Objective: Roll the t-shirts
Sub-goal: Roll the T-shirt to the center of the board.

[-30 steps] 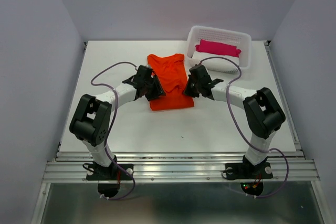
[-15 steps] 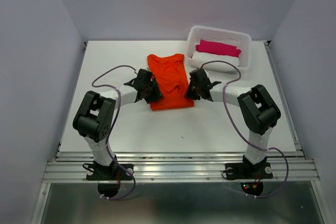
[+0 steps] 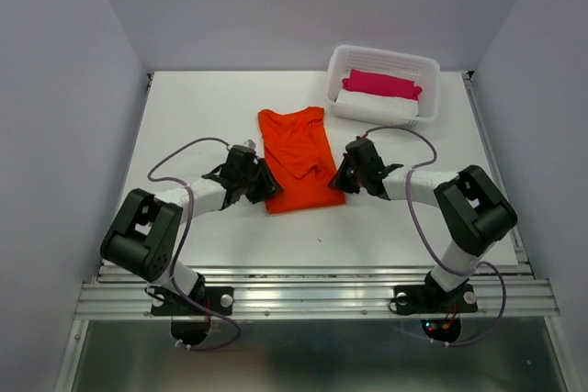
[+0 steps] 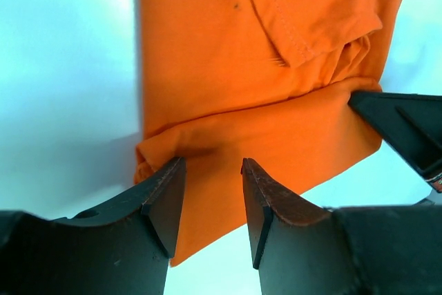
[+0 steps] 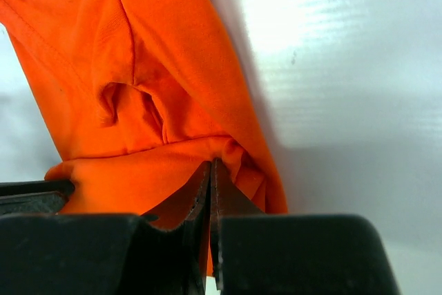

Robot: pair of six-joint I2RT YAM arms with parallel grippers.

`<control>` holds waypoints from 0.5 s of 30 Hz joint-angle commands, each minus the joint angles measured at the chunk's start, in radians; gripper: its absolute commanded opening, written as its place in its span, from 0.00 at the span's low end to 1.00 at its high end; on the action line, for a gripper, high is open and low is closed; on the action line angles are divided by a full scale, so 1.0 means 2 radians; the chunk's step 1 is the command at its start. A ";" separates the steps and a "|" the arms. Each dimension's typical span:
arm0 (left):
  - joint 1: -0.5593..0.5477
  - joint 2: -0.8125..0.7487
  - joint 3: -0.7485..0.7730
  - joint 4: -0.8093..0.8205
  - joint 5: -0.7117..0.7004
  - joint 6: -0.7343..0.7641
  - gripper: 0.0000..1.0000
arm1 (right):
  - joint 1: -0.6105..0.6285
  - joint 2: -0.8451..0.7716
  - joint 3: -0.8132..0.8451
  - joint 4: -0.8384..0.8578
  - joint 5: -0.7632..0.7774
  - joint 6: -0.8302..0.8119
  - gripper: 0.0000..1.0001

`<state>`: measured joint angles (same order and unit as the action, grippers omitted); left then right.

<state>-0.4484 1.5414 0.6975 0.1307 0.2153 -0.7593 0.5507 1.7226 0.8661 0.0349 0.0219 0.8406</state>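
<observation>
The orange-red t-shirt (image 3: pixel 296 158) lies folded into a narrow strip in the middle of the table, with its near end turned over into a thick fold (image 4: pixel 262 136). My left gripper (image 3: pixel 263 186) is at the fold's left corner; in the left wrist view (image 4: pixel 210 170) its jaws stand apart over the cloth, open. My right gripper (image 3: pixel 342 177) is at the fold's right corner; in the right wrist view (image 5: pixel 210 165) its jaws are pressed together on the shirt's edge (image 5: pixel 173 164).
A white perforated basket (image 3: pixel 424 75) stands at the back right and holds a rolled pink cloth (image 3: pixel 381 83) and something white. The table's near edge and rail lie just behind both arms' bases.
Both grippers have moved toward the near edge, and the shirt has slid that way with them. The arms now lie lower and flatter over the table.
</observation>
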 commanded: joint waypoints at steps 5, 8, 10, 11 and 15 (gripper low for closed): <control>0.001 -0.067 -0.007 -0.118 -0.045 0.021 0.52 | -0.004 -0.060 -0.025 -0.102 0.022 -0.029 0.07; 0.002 -0.077 0.032 -0.137 -0.062 0.038 0.53 | -0.004 -0.077 0.013 -0.116 0.037 -0.046 0.09; 0.006 -0.069 0.061 -0.135 -0.065 0.047 0.54 | -0.004 -0.074 0.046 -0.116 0.048 -0.056 0.11; 0.013 -0.051 0.071 -0.134 -0.061 0.051 0.54 | -0.004 -0.061 0.058 -0.116 0.050 -0.060 0.11; 0.021 0.012 0.143 -0.137 -0.054 0.065 0.54 | -0.004 -0.005 0.125 -0.119 0.052 -0.069 0.13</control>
<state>-0.4232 1.4742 0.8673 -0.1368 0.1230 -0.6849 0.5491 1.6444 1.0180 -0.1974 0.0849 0.7467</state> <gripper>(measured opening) 0.535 0.126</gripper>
